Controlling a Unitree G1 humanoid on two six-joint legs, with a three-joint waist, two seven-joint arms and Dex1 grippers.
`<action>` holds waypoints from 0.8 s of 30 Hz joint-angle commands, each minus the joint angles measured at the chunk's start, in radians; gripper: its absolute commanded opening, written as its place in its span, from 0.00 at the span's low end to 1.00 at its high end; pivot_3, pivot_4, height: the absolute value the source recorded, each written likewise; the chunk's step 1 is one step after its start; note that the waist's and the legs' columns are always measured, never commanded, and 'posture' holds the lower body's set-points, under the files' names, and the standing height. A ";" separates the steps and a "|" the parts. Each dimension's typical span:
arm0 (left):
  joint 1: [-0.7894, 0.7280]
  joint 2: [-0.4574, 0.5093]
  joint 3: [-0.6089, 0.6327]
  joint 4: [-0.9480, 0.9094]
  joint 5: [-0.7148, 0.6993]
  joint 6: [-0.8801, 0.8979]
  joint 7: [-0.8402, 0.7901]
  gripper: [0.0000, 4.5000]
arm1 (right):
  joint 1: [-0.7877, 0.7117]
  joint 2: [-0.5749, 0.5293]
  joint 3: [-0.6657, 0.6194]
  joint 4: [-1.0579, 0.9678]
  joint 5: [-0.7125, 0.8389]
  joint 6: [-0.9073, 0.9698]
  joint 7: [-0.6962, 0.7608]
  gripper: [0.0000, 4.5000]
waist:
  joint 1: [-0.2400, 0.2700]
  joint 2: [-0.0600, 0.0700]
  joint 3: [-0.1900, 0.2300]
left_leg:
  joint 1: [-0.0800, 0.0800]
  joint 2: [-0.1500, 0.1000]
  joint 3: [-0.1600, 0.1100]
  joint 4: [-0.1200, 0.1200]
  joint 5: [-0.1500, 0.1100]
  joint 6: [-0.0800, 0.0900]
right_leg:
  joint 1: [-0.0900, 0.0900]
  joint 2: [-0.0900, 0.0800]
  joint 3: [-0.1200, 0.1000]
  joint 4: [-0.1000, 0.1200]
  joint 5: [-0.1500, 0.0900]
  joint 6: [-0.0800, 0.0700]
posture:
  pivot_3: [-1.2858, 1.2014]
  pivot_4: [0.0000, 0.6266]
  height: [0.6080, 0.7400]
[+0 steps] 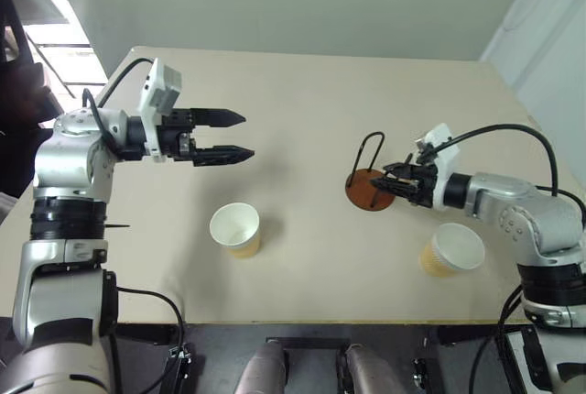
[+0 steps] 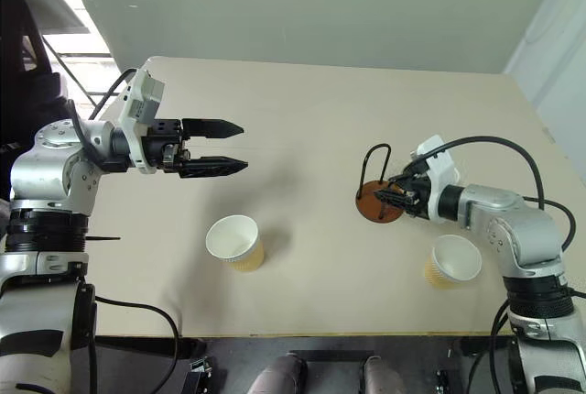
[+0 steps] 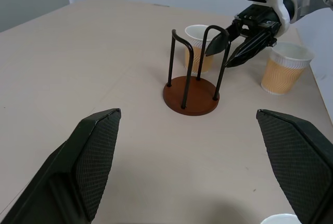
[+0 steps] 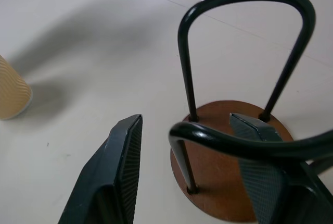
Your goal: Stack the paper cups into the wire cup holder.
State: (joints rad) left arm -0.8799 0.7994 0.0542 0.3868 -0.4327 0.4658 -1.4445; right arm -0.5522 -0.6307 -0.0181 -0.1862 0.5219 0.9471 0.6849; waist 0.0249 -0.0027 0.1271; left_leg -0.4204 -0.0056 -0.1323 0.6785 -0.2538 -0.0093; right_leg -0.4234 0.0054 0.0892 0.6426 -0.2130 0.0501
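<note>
Right gripper [image 1: 396, 183] straddled wire cup holder [image 1: 370, 189] loop, fingers parted, ungrasped.
Left gripper [image 1: 229, 136] spread empty; steady holder's loop gently before cupping.

Bright, even light; window glare top left; soft shadows on table [image 1: 311, 101]; wrist views' foreground blurry.

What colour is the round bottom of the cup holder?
Reddish-brown; the cup holder's base shows best in the left wrist view.
</note>
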 commanded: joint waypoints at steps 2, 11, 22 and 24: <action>-0.014 0.015 0.005 -0.031 -0.006 -0.003 -0.016 1.00 | -0.016 0.001 -0.001 -0.030 -0.006 0.013 -0.020 0.22 | 0.000 0.000 0.000 | 0.000 0.000 0.000 0.000 0.000 0.000 | 0.000 0.000 0.000 0.000 0.000 0.000 | 0.52 0.24 1.00; -0.034 0.013 -0.006 -0.013 0.004 -0.006 -0.030 1.00 | -0.040 -0.087 0.025 -0.043 0.013 0.010 0.111 0.00 | 0.000 0.000 0.000 | 0.000 0.001 0.000 0.000 0.000 0.000 | 0.000 0.000 0.000 0.000 0.000 -0.001 | 0.52 0.24 1.00; -0.056 0.008 -0.031 0.008 0.010 -0.008 -0.053 1.00 | -0.113 -0.189 0.148 -0.162 0.004 -0.091 0.341 0.00 | -0.001 0.000 0.000 | -0.001 0.002 0.000 -0.001 0.000 -0.001 | -0.001 0.002 0.000 0.000 -0.001 -0.002 | 0.52 0.24 1.00; -0.057 0.009 -0.036 0.007 0.008 -0.005 -0.060 1.00 | -0.125 -0.188 0.175 -0.166 -0.014 -0.121 0.359 0.00 | -0.001 0.000 0.000 | -0.001 0.003 0.000 -0.001 0.000 -0.001 | -0.001 0.003 0.000 0.000 -0.001 -0.003 | 0.52 0.24 1.00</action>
State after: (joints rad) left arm -0.9124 0.7996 0.0159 0.4011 -0.4264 0.4651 -1.4881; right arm -0.6502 -0.8040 0.1535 -0.3202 0.5204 0.8639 1.0229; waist 0.0243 -0.0029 0.1270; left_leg -0.4213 -0.0029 -0.1328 0.6770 -0.2534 -0.0100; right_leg -0.4249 0.0086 0.0890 0.6424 -0.2136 0.0474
